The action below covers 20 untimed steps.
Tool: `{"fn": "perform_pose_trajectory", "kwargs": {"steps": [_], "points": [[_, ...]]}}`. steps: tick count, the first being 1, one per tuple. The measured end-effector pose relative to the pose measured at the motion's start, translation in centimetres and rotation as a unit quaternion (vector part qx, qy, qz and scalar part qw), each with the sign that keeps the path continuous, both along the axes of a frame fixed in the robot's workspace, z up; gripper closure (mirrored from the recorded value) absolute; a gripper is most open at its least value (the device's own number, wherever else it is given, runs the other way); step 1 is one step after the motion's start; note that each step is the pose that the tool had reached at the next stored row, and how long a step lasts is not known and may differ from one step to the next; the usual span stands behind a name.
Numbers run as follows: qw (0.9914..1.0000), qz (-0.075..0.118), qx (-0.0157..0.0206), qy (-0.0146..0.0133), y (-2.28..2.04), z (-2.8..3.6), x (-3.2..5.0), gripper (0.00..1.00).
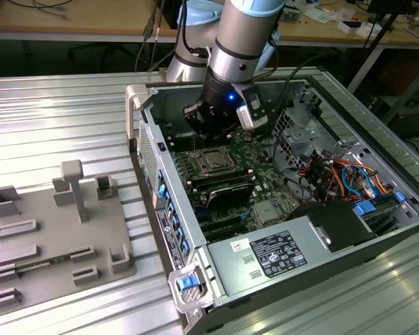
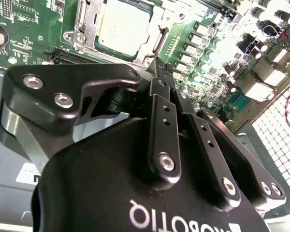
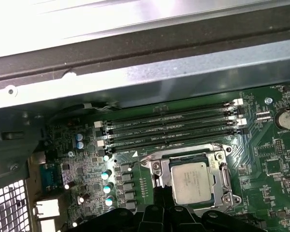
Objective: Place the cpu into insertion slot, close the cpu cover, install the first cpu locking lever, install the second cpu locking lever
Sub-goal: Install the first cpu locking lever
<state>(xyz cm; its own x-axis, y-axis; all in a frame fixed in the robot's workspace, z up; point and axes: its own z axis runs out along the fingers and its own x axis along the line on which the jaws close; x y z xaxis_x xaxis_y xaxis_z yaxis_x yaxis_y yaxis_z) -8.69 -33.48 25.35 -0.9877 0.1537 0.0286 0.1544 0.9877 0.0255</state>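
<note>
The matte black gripper [image 1: 202,134], fingers [image 2: 163,121] pressed together on nothing, hangs mid-frame in the exterior view. Just below its tip there, the cpu [image 1: 213,162], a flat dull-silver square, sits in its socket, ringed by the shiny, flat-lying cover [image 3: 225,179].

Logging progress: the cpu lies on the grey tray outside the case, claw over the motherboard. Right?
No: the cpu sits mounted on the motherboard, not on the tray, as the first wrist view shows. The claw is over the motherboard.
</note>
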Motion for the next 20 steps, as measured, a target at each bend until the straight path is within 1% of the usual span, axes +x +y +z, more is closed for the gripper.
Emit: {"fn": "perform_pose_trajectory", "kwargs": {"steps": [4, 7, 8, 9, 10, 12, 15, 18, 20], "points": [[1.00000, 0.001, 0.0000, 0.0000, -0.01, 0.00, -0.22, 0.89], [0.99992, 0.013, 0.0000, -0.0001, 0.00, 0.00, -0.40, 0.89], [0.99987, 0.016, -0.0001, -0.0011, -0.01, 0.01, -0.47, 0.89], [0.99983, 0.018, -0.0001, -0.0039, -0.01, 0.00, -0.61, 0.89], [0.99980, 0.019, -0.0001, -0.0053, -0.01, 0.01, -0.73, 0.89], [0.99975, 0.021, -0.0001, -0.0069, -0.01, 0.01, -0.94, 0.89], [0.99949, 0.031, -0.0001, -0.0073, 0.00, 0.00, -1.16, 0.89], [0.99884, 0.048, 0.0001, -0.0072, -0.01, 0.00, -1.24, 0.89], [0.99857, 0.053, 0.0001, -0.0073, -0.01, -0.01, -1.37, 0.89]]}}
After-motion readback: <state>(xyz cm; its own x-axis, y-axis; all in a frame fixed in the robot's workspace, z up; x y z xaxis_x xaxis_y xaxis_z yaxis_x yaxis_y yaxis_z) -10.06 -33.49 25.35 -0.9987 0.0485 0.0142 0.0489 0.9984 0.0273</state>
